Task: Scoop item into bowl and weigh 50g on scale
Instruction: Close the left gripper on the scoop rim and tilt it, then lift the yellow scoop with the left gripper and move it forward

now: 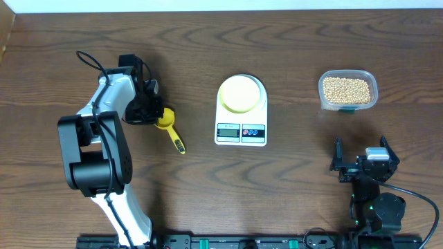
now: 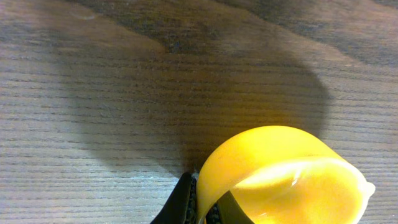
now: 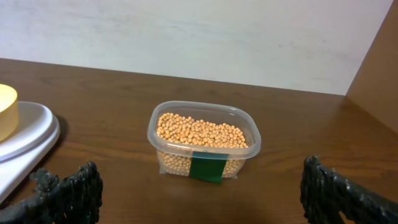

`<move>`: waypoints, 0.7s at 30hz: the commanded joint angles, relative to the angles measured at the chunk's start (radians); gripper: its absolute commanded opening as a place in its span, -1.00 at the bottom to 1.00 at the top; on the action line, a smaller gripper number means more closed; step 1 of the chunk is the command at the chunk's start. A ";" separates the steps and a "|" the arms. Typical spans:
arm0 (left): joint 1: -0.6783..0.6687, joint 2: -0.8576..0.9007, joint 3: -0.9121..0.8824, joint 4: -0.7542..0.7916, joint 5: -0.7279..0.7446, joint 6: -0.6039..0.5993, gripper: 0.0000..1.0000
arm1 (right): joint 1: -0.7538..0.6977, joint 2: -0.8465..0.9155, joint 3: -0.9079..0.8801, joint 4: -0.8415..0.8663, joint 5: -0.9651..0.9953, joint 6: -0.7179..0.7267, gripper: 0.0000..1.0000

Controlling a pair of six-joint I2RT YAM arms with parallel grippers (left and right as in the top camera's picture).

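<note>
Step in hand, by the look of it: getting the yellow scoop (image 1: 166, 120) off the left half of the desk and over to the beans (image 1: 347, 88), with no scooping done yet. Grip firmly with the left gripper (image 1: 156, 113), jaws pinched fully shut on the wall of the scoop's cup, thin yellow rim caught between the black fingers (image 2: 184, 200) in the left wrist view. Lift straight up before travelling, with the cup level and the handle pointing toward the near edge. Pass well above the white scale (image 1: 241, 133) at the desk's middle and the pale-yellow bowl (image 1: 241, 93) sitting on its platform, apparently empty. Avoid nudging either, for the sake of a true reading. Aim for the clear tub (image 3: 205, 106) toward the far right corner, beans heaped inside, well apart from the scoop. Dig shallow, take small loads, and tip gently into the bowl, slowing near the target weight. Display too small to read from overhead. As for pose: left arm reaching from its base at the near left edge, elbow folded, wrist turned toward the scale, gripper low over the wood. Right arm tucked at the near right edge, right gripper (image 1: 361, 155) spread wide with nothing between the jaws, facing the tub.
</note>
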 commanded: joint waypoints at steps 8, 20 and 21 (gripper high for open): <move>0.005 -0.096 -0.005 -0.003 -0.006 0.006 -0.85 | 0.004 -0.006 -0.002 -0.005 0.005 -0.007 0.99; 0.005 -0.327 -0.005 0.004 -0.006 0.007 -0.85 | 0.004 -0.006 -0.002 -0.005 0.005 -0.007 0.99; 0.005 -0.349 -0.005 0.005 -0.006 0.007 -0.85 | 0.004 -0.006 -0.002 -0.005 0.005 -0.007 0.98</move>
